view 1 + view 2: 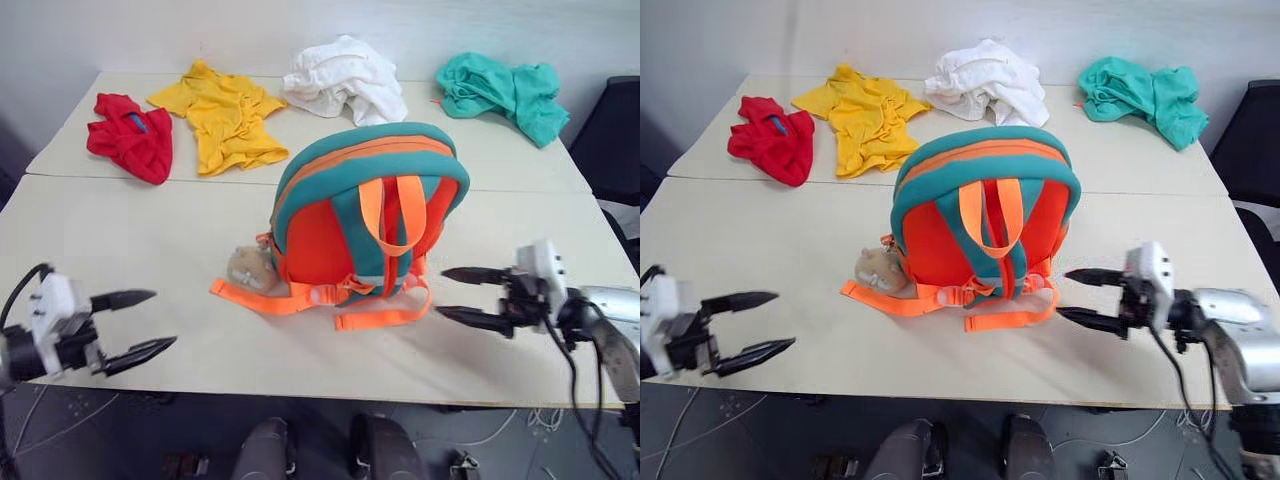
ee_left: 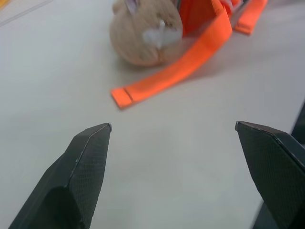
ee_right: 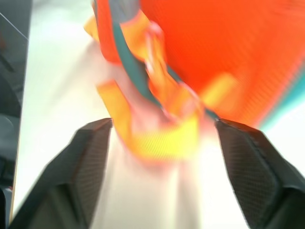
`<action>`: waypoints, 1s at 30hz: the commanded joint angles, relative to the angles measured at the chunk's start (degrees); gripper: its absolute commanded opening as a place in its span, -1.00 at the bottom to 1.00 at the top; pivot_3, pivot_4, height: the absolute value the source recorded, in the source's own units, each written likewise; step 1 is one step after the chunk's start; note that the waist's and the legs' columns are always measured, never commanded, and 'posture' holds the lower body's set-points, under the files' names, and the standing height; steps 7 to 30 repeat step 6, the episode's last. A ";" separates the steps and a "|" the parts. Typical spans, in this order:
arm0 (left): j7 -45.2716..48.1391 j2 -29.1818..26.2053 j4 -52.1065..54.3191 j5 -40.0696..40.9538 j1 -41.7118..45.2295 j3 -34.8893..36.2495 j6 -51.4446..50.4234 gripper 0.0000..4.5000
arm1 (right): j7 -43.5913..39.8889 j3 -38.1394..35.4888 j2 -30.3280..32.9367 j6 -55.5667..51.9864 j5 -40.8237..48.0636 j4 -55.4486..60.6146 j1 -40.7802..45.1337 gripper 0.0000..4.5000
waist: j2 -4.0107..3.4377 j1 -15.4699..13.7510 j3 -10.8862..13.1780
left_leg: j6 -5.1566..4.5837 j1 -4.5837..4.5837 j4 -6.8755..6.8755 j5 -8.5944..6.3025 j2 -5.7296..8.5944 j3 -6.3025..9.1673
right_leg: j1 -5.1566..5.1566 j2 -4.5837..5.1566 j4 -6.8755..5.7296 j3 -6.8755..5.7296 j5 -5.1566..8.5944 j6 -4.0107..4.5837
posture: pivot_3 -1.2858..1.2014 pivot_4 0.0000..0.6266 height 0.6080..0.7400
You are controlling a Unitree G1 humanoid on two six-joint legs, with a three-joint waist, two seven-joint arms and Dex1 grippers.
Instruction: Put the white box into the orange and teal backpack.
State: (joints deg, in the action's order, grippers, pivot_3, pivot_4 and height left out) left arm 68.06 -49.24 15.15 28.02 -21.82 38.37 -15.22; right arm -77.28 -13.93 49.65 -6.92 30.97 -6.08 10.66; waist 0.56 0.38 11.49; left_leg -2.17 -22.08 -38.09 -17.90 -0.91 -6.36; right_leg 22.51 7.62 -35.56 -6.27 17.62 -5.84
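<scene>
The orange and teal backpack point(image 1: 365, 215) stands upright in the middle of the table, its straps facing me and its top closed. A tan plush toy point(image 1: 251, 268) lies at its lower left, and orange webbing point(image 1: 290, 298) trails onto the tabletop. The white box is hidden from view. My left gripper point(image 1: 148, 322) is open at the table's front left edge, apart from the backpack and empty. My right gripper point(image 1: 450, 294) is open just right of the backpack's base, pointing at it, nothing between its fingers. In the left wrist view the plush toy point(image 2: 145, 31) lies beyond the open fingers.
Along the table's far side lie a red garment point(image 1: 132, 135), a yellow shirt point(image 1: 225, 115), a white cloth garment point(image 1: 345, 78) and a teal cloth garment point(image 1: 502, 92). A dark chair point(image 1: 615, 140) stands at the right. The table's front edge point(image 1: 300, 392) runs just below both grippers.
</scene>
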 commanded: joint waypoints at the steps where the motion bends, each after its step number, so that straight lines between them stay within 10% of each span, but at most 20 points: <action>1: -1.07 2.09 -0.23 -2.25 -2.25 2.29 5.11 0.94 | -5.44 -1.37 1.00 13.58 -4.19 -9.26 1.53 0.99 | 0.00 -0.04 0.00 | 0.00 0.02 0.01 0.00 0.00 -0.01 | 0.00 0.00 -0.01 0.01 0.00 0.01 | 0.03 -0.52 1.00; 30: -3.89 3.41 -1.17 -5.24 -0.87 -0.09 9.27 0.94 | -5.75 -0.15 -0.76 19.49 -6.14 -13.39 3.15 0.99 | -0.01 -0.26 0.00 | 0.00 0.00 0.00 -0.01 -0.01 0.00 | 0.02 0.05 -0.04 0.05 0.01 0.03 | 0.03 -0.52 1.00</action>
